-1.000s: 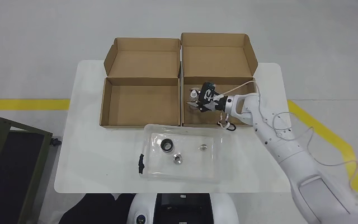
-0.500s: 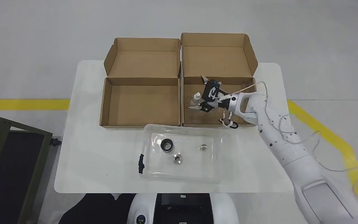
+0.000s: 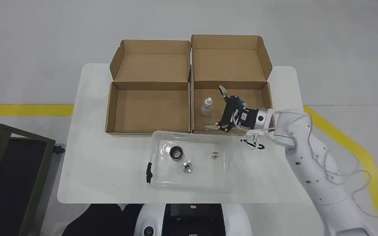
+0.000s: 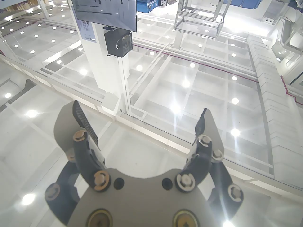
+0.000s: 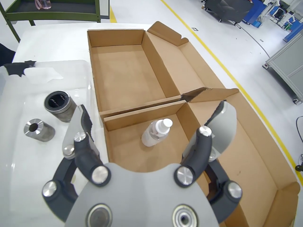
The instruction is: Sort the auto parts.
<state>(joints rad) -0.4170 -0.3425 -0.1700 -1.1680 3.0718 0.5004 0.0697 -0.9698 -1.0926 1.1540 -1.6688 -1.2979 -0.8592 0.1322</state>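
Note:
A small clear bottle with a white cap [image 3: 206, 105] [image 5: 156, 130] lies in the right cardboard box [image 3: 260, 95] [image 5: 255, 157], near its left wall. My right gripper [image 3: 220, 108] [image 5: 151, 116] hangs open and empty well above that box, beside the bottle. In the clear plastic tray [image 3: 227, 177] [image 5: 47, 72] sit a dark ring-shaped bearing [image 3: 176, 153] [image 5: 58, 105], a metal bushing [image 3: 188, 167] [image 5: 39, 129] and a small metal part [image 3: 214, 155]. The left cardboard box [image 3: 147, 111] [image 5: 127, 76] holds nothing. My left gripper [image 4: 144, 124] is open, pointing up at the ceiling.
The white table [image 3: 88, 147] carries both boxes at the back and the tray in front. Black tape is stuck on the tray's left end. Box lids [image 3: 227, 56] stand open toward the far side. Bare table lies left and right of the tray.
My right gripper opened and let go of the bottle, which now lies in the right box. The gripper then drew back to the right, toward the tray side.

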